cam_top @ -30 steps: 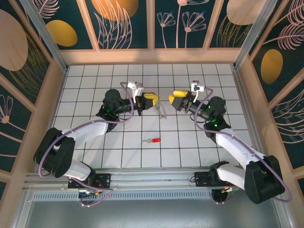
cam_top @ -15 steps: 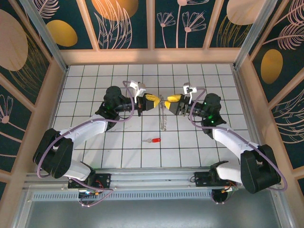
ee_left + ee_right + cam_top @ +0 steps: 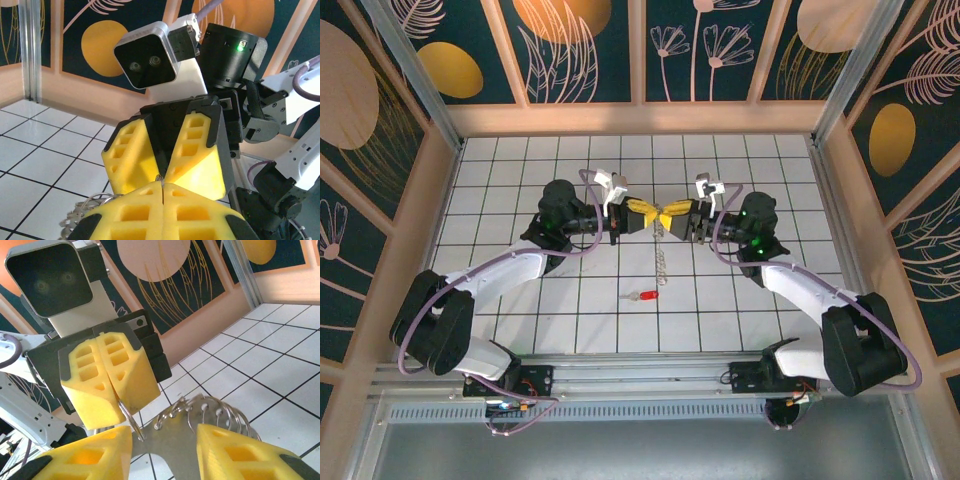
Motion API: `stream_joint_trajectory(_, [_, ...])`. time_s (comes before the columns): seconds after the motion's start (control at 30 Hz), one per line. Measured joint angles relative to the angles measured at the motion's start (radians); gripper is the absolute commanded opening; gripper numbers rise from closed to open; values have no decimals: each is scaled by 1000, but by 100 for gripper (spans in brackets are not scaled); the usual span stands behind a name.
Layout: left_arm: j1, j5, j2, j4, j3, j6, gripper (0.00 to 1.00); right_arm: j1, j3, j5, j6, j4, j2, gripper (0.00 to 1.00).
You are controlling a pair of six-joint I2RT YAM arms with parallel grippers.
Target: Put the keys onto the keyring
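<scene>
The left gripper clamps the keyring mid-table; the right gripper, jaws half-open about it, has closed in from the right. The key lies nearer, untouched.

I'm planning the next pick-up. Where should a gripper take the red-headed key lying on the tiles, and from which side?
Take the key by its red head, coming straight down from above. It lies flat on the table, silver blade pointing left, so a top-down pinch across the head's near and far edges probably works best, leaving the blade free.
</scene>
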Motion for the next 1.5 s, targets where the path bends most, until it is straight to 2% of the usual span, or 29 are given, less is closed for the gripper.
stream_joint_trajectory(0.1, [0,8,6,0,4,0,0,4,11,-1,0,2,0,34])
stream_joint_trajectory(0.2, [0,11,8,-3,6,0,0,8,15,-5,-1,3,0,27])
stream_joint_trajectory(0.4, [2,8,10,-3,14,-4,0,19,25,-23,-23,-2,0,0])
stream_joint_trajectory(0.53, [7,6,11,-3,14,-12,0,21,26,-24,-41,-6,0,0])
stream_joint_trajectory(0.63, [6,-13,11,-2,14,-30,18,21,26,-12,-48,-9,0,0])
stream_joint_trajectory(0.7, [3,-50,9,11,9,-44,34,22,26,0,-48,-9,-1,0])
stream_joint_trajectory(0.83, [0,-178,-47,63,-50,-93,46,21,18,29,-43,-2,-6,0])
stream_joint_trajectory(1.03, [0,-280,-90,139,-107,-156,49,21,-43,78,-5,64,-38,0])
stream_joint_trajectory(1.23, [0,-270,-49,260,-155,-250,48,31,-90,133,63,175,-68,0])
stream_joint_trajectory(1.5, [0,-239,18,455,-196,-399,43,108,-91,225,100,241,-76,0])
